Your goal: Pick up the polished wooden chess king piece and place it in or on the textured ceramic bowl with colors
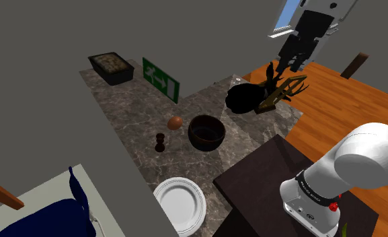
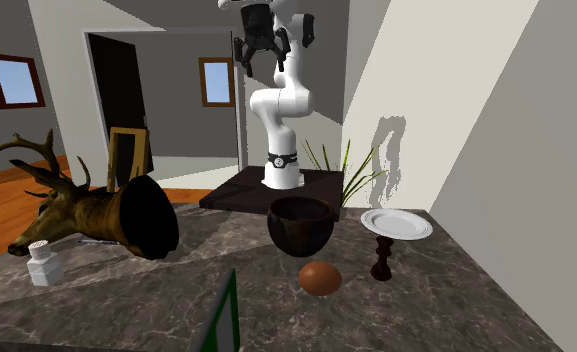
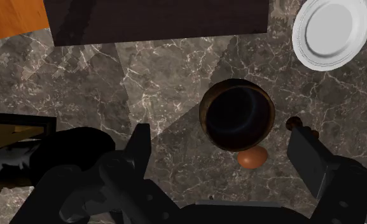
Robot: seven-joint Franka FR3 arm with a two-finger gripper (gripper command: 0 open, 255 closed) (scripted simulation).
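High over the marbled desk point(image 1: 128, 111), the tool point(image 1: 288, 66) is seen in the shoulder view, well above a mounted deer head point(image 1: 266, 94) that lies on the desk. The dark chess king point(image 1: 160, 143) stands upright on the desk, near the dark brown bowl point(image 1: 206, 131) on the shoulder view's left. A brown egg point(image 1: 175, 122) lies just beyond the king, close to the bowl. A white plate point(image 1: 180, 202) is set nearer the camera, and a green sign point(image 1: 161, 79) is propped farther back.

In the second exterior view the tool point(image 2: 260, 62) hangs near the top edge, far above the desk point(image 2: 126, 290). The bowl point(image 2: 301, 235) is seen at the middle, the egg point(image 2: 319, 278) in front of it, and the chess king point(image 2: 382, 258) to the second exterior view's right of the egg, in front of the plate point(image 2: 396, 224). The deer head point(image 2: 86, 210) lies to the left, with a small white shaker point(image 2: 43, 263) beside it.

In the wrist view the tool point(image 3: 221, 133) is shown with its fingers point(image 3: 309, 159) spread wide apart and nothing clasped. The bowl point(image 3: 204, 113) is seen from above, between the two fingers and far below them. The egg point(image 3: 252, 158) lies against its edge, and the chess king point(image 3: 294, 120) is seen just past one fingertip, apart from the bowl.
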